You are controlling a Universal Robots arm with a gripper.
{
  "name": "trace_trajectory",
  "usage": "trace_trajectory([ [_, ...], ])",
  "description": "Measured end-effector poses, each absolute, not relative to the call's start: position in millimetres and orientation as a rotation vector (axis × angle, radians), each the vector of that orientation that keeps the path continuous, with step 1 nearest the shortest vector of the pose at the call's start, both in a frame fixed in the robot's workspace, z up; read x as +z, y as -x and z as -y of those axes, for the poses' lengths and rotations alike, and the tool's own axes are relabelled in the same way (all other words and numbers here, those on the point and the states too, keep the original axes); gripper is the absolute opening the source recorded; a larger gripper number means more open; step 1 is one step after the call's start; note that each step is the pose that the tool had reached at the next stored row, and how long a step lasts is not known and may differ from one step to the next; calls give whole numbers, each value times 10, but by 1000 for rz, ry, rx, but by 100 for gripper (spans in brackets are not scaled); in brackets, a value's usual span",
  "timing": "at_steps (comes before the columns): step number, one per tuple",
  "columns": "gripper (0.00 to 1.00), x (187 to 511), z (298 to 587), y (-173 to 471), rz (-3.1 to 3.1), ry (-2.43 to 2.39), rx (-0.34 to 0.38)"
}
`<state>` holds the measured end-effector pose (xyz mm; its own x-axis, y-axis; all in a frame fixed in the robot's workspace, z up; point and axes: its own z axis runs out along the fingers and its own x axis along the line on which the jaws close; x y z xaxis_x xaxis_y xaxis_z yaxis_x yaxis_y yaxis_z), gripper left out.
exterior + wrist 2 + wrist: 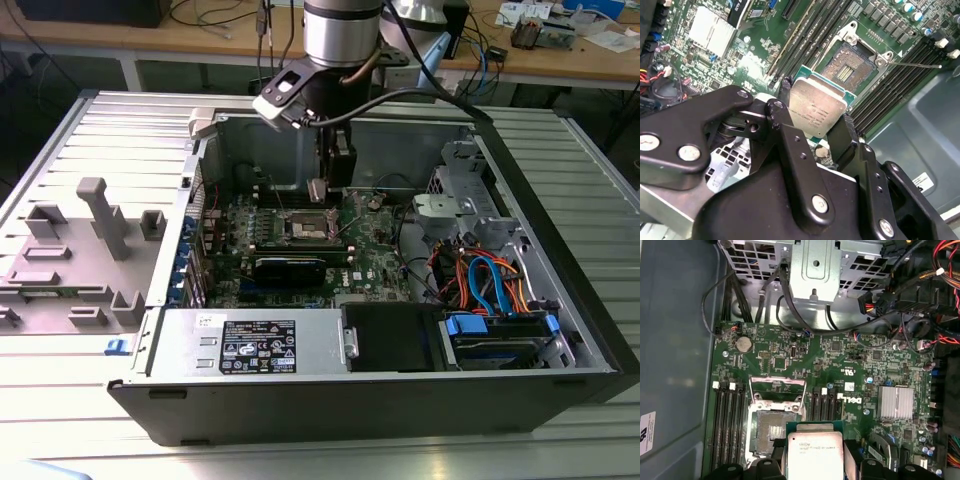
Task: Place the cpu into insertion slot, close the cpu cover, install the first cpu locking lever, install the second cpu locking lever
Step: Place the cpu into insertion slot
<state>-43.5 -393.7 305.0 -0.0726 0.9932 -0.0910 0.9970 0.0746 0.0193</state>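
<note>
My gripper (816, 109) is shut on the cpu (815, 111), a flat silver square pinched by its edges between the black fingers (846, 131). In the first wrist view the cpu (815, 456) hangs above the green board, beside the insertion slot (772, 432), whose dark centre lies bare. The cpu cover (777, 385), a silver frame with a window, stands swung open at the slot's far edge. A thin metal locking lever (916, 64) sticks out from the insertion slot (849, 66). In the exterior view the gripper (318, 192) hovers just above the slot (305, 231) inside the open computer case.
Long black memory slots (729, 425) flank the socket. A ribbed silver heatsink (896, 402) sits on the board. A metal drive cage (815, 265) and cable bundles (490, 280) crowd one side. The power supply (250, 345) lines the case front. A grey fixture (90, 240) stands at the exterior view's left.
</note>
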Motion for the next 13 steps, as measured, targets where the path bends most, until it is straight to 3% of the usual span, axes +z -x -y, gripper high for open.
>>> trace_trajectory([
  [13, 55, 3010, 3932, 437, -2170, -2161, -78],
])
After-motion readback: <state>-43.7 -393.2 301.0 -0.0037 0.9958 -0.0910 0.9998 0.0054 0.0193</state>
